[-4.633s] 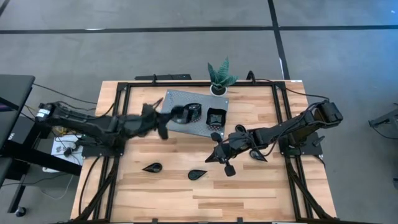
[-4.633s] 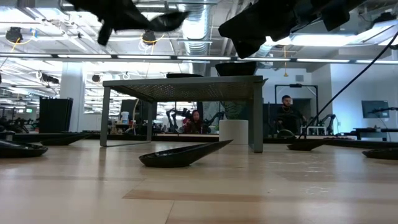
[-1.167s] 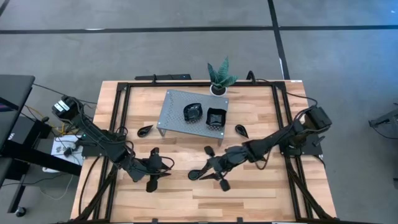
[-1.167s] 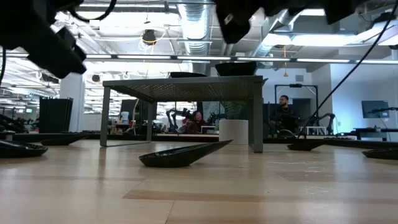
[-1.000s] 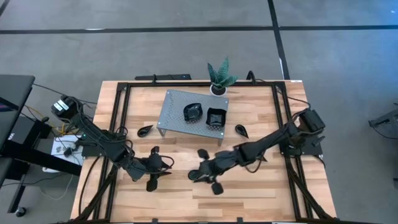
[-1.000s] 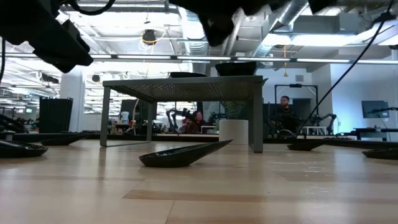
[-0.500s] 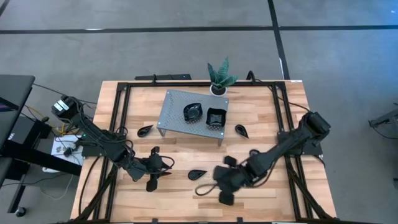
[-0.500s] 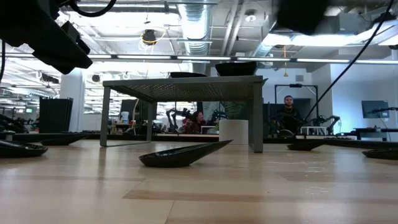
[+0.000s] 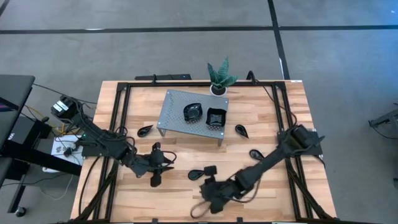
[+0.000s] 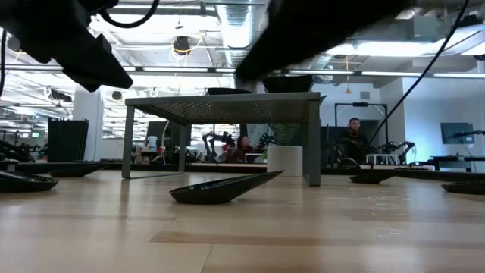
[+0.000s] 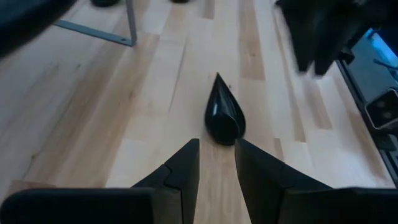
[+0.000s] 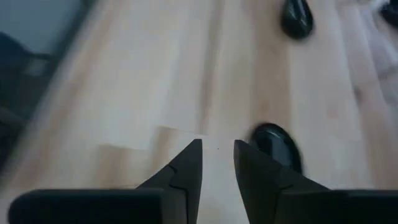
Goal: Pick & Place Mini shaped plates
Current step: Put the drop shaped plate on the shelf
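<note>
Several mini shaped plates, glossy black, lie about the wooden table. A teardrop plate [image 9: 198, 175] rests flat near the table's middle front, seen too in the low view [image 10: 220, 189]. It lies just ahead of my left gripper [image 11: 216, 163], which is open above the table, left of the plate [image 9: 166, 167]. My right gripper [image 9: 202, 188] hovers open on the plate's near side; the plate [image 12: 277, 146] shows beside its fingers [image 12: 217, 160]. Two plates [image 9: 193, 112], [image 9: 215, 116] sit on the grey stand [image 9: 174, 106].
Other plates lie left of the stand [image 9: 145, 130] and right of it [image 9: 241, 130], [image 9: 255, 154]. A potted plant [image 9: 219, 78] stands at the far edge. Black frame rails [image 9: 121, 124] run along the table's sides. Bare wood lies along the near edge.
My right gripper has left its place over the teardrop plate. It swung out toward the table's right and near edge, then back left along the plate's near side. It has sunk a little and turned toward the table's left. The plates have stayed put.
</note>
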Controlling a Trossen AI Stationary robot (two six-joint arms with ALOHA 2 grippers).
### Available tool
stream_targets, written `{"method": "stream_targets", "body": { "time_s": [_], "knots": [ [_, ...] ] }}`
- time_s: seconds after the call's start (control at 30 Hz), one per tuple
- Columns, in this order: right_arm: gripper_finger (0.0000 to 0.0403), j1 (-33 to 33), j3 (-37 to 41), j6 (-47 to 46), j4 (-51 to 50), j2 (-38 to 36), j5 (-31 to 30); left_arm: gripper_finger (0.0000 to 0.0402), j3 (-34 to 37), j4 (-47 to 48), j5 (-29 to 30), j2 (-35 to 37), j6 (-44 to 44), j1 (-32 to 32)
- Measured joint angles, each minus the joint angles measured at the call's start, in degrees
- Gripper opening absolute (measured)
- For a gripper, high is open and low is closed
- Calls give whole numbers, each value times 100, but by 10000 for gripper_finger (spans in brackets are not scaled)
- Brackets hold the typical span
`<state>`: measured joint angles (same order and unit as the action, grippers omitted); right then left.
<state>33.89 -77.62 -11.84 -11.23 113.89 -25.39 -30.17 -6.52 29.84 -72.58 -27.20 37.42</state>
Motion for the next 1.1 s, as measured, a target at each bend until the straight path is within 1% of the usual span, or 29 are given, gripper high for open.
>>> {"method": "stream_targets", "body": {
  "time_s": [0.1, 0.23, 0.33, 0.43, 0.6, 0.67, 0.73, 1.1],
  "knots": [
    [87, -265, 2, -6, -58, 207, 64, 104, 0, -1, 1, 0, -1, -45],
    [87, -592, 2, -9, 4, 347, 646, 104, 0, -1, -4, 0, -1, -41],
    [87, -721, 2, -15, -55, 356, 1106, 104, 0, -1, -4, 0, -1, -41],
    [87, -778, 2, 41, -24, 356, 1329, 104, 0, 0, -4, 0, -3, -41],
    [87, -824, -6, 395, -154, 440, 1332, 104, 0, 2, -6, 0, -3, -41],
    [87, -848, 11, 567, -203, 541, 1229, 104, 0, 2, -6, -2, -5, -41],
    [87, -870, 7, 723, -76, 606, 1202, 104, 0, 2, -7, -2, -5, -41],
    [86, -1068, 0, 774, -191, 638, 1189, 104, 0, 2, -8, -2, -6, -41]
  ]
}}
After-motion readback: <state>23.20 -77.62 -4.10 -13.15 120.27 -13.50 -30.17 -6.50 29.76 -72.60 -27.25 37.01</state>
